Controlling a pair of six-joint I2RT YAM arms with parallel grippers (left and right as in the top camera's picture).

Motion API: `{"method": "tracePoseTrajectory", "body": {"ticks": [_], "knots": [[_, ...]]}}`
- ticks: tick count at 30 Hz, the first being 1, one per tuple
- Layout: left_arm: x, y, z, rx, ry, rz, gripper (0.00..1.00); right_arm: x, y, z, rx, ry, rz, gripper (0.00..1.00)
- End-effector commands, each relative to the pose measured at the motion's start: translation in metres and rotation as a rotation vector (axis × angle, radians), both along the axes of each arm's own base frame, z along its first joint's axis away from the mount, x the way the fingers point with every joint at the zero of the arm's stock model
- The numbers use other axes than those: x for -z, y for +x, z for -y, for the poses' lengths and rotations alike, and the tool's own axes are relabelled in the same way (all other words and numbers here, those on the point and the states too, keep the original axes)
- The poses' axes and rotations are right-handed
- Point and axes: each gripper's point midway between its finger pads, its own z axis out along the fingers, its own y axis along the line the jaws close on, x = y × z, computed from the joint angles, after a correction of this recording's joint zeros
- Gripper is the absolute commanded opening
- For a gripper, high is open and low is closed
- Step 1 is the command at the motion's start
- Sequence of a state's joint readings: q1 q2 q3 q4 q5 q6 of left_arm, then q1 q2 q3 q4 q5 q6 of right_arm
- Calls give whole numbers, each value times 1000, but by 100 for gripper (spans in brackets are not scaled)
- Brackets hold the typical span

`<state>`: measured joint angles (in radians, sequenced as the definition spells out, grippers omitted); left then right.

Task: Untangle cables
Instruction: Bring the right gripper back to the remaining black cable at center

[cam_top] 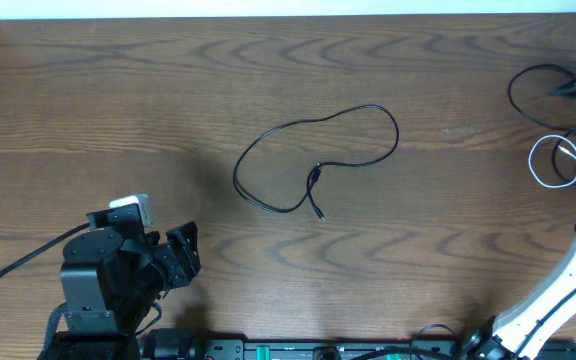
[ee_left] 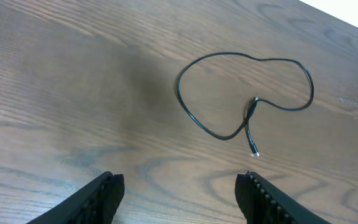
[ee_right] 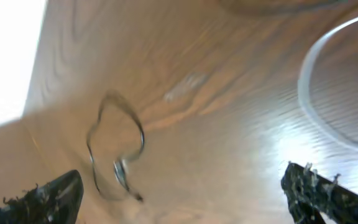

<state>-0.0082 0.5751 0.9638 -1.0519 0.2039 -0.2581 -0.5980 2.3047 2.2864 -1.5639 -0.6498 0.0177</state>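
One black cable (cam_top: 317,172) lies in a single open loop at the table's middle, one plug end sticking out past the front of the loop. It also shows in the left wrist view (ee_left: 252,109) and, blurred, in the right wrist view (ee_right: 118,168). A second black cable (cam_top: 513,92) and a white cable (cam_top: 534,160) lie coiled at the far right edge. The white cable's arc shows in the right wrist view (ee_right: 302,87). My left gripper (cam_top: 183,255) (ee_left: 179,186) is open and empty, short of the loop at the front left. My right gripper (ee_right: 182,186) is open and empty above the table.
The right arm's white link (cam_top: 558,290) slants up from the front right corner toward the coiled cables. The arms' base rail (cam_top: 308,350) runs along the front edge. The wooden table (cam_top: 118,100) ends at a white strip at the back.
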Motion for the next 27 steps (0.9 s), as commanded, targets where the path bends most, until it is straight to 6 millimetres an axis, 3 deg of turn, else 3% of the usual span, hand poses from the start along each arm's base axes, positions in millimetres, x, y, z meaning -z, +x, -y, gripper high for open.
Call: {"method": "tracePoseTrajectory", "body": {"ticks": [1, 6, 15, 20, 27], "knots": [[-4, 0, -1, 25, 33, 19, 63, -6, 10, -53, -228, -106, 27, 99], [-3, 1, -8, 13, 85, 22, 63, -1, 23, -143, -470, -158, 37, 99], [-1, -1, -8, 14, 84, 11, 63, 17, 7, -269, -761, -443, -51, 99], [0, -2, -8, 14, 84, 3, 63, 22, -17, -308, -585, -587, -206, 99], [0, -2, -8, 14, 83, 3, 63, 23, -42, -380, -242, -577, -278, 99]]}}
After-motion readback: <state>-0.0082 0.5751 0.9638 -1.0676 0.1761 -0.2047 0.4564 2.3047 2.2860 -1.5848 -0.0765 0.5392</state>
